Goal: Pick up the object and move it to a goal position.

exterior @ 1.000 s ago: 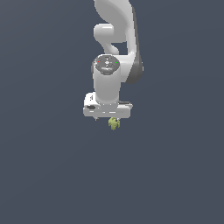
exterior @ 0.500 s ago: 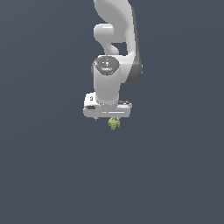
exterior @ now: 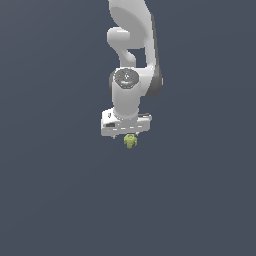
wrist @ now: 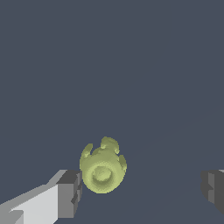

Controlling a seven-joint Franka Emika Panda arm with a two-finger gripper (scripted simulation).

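Note:
The object (exterior: pixel 130 141) is a tiny yellow-green lumpy item with small protrusions, seen just below the white gripper bar in the exterior view. In the wrist view the object (wrist: pixel 103 168) lies between the two dark fingers, right beside one finger (wrist: pixel 68 194) and far from the other (wrist: pixel 213 190). My gripper (exterior: pixel 127 136) points straight down over it. The gripper (wrist: pixel 141 192) is open wide, with the jaws far apart. I cannot tell whether the near finger touches the object.
A plain dark grey surface (exterior: pixel 60 200) fills both views. The white arm (exterior: pixel 132 55) rises above the gripper in the exterior view. Nothing else shows.

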